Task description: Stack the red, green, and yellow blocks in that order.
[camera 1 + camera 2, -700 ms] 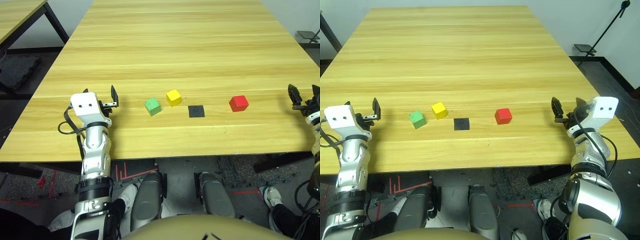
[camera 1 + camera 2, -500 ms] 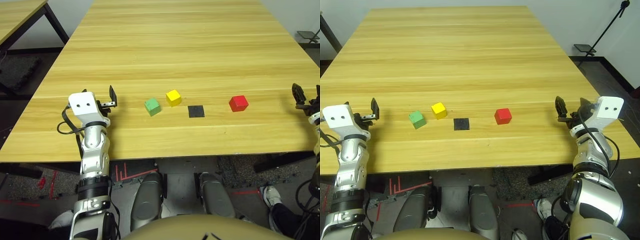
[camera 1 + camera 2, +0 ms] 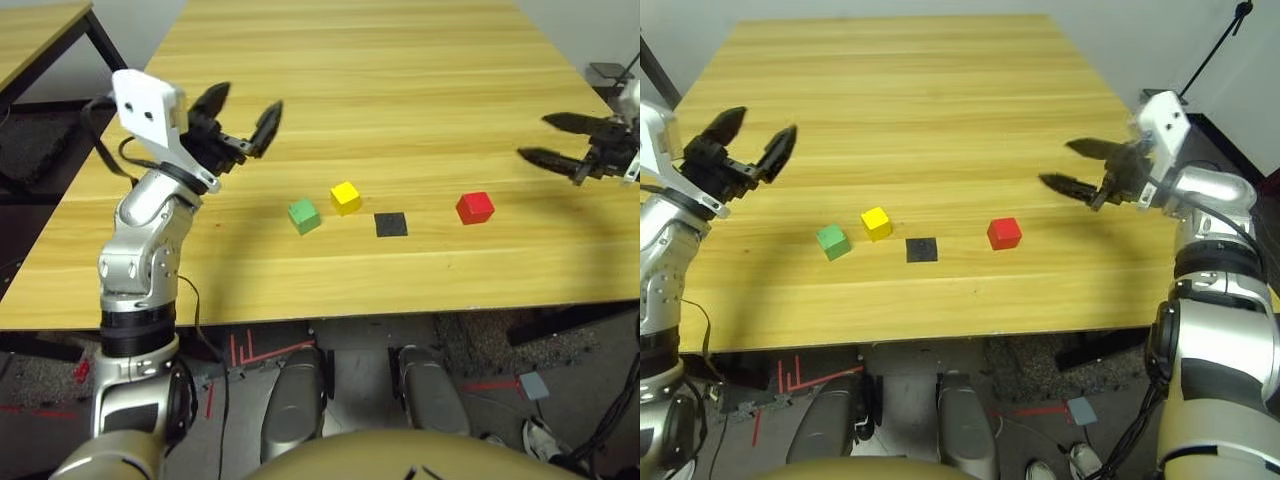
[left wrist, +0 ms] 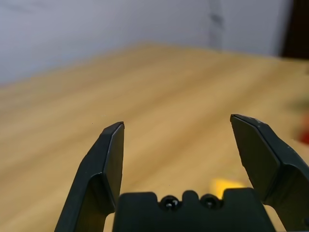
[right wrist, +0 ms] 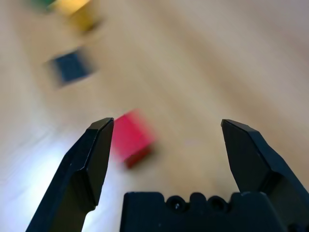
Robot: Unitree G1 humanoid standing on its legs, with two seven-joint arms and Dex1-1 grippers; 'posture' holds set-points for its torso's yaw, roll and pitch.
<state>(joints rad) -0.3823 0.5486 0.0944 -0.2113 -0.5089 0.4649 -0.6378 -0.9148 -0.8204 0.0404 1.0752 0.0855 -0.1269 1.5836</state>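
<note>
Fingers of both grippers spread, empty; right gripper [image 3: 1068,166] near red block [image 3: 1004,233]; left gripper [image 3: 243,108] above-left of green block [image 3: 304,214]; yellow block [image 3: 346,196] beside green.

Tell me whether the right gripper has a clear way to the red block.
Probably yes: the right gripper hangs open above the table, the red block stands alone on bare wood, and nothing lies between them.
</note>
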